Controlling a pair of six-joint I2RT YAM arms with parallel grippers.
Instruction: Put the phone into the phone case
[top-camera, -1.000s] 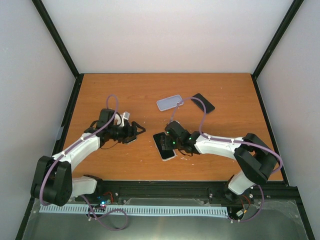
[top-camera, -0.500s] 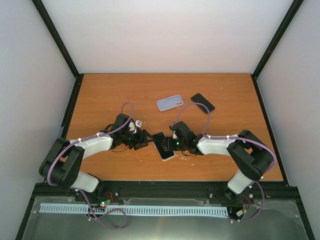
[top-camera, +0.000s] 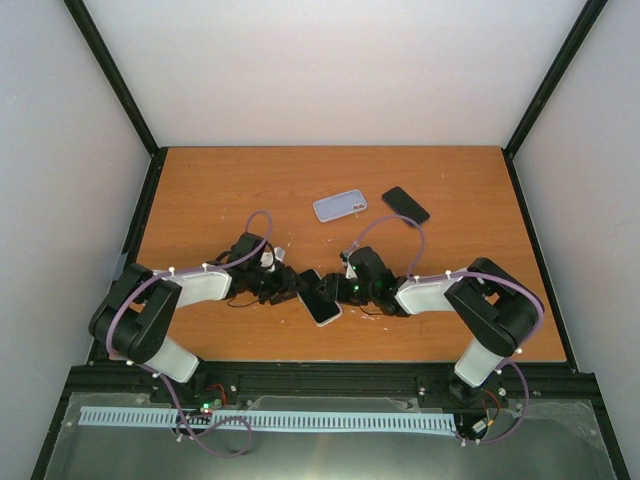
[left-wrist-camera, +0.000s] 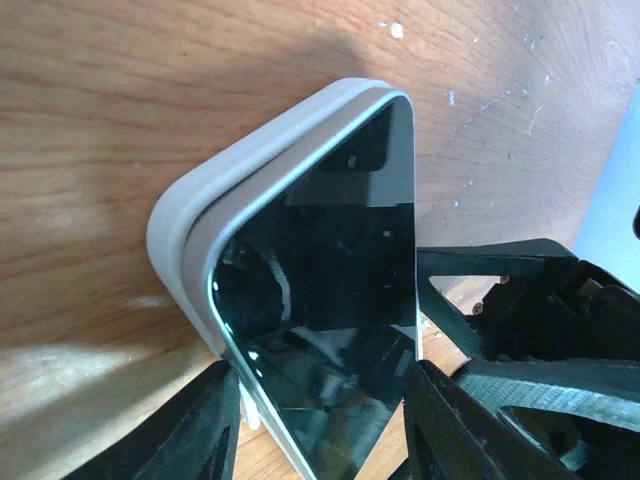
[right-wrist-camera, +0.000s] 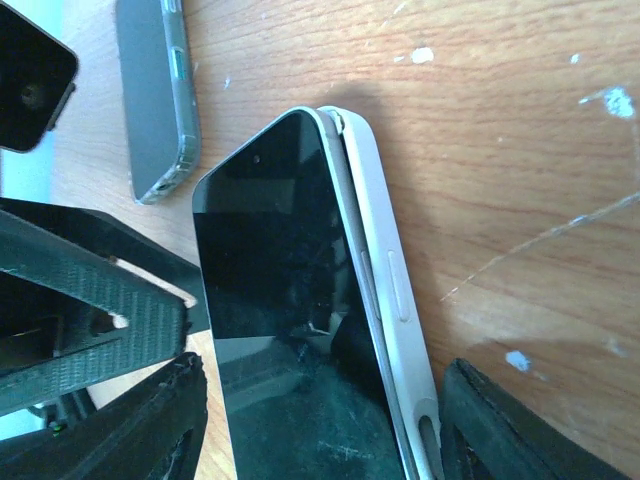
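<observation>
A black-screened phone (top-camera: 320, 297) lies near the table's front centre, resting skewed on a white phone case (left-wrist-camera: 190, 225), one long side raised above the case rim. It also shows in the left wrist view (left-wrist-camera: 330, 290) and the right wrist view (right-wrist-camera: 280, 300), where the case (right-wrist-camera: 395, 290) sticks out along its right side. My left gripper (top-camera: 292, 287) is open and straddles one end of the phone, its fingers (left-wrist-camera: 200, 430) low beside it. My right gripper (top-camera: 342, 290) is open and straddles the other end, one finger (right-wrist-camera: 520, 430) close against the case.
A pale lilac phone case (top-camera: 340, 206) and a second black phone (top-camera: 405, 205) lie at the table's back centre. One of them also shows in the right wrist view. The two grippers nearly touch over the phone.
My left arm has moved slightly right and down beside the phone's end. The phone and case have shifted slightly left and turned. My right gripper stayed at the phone.
</observation>
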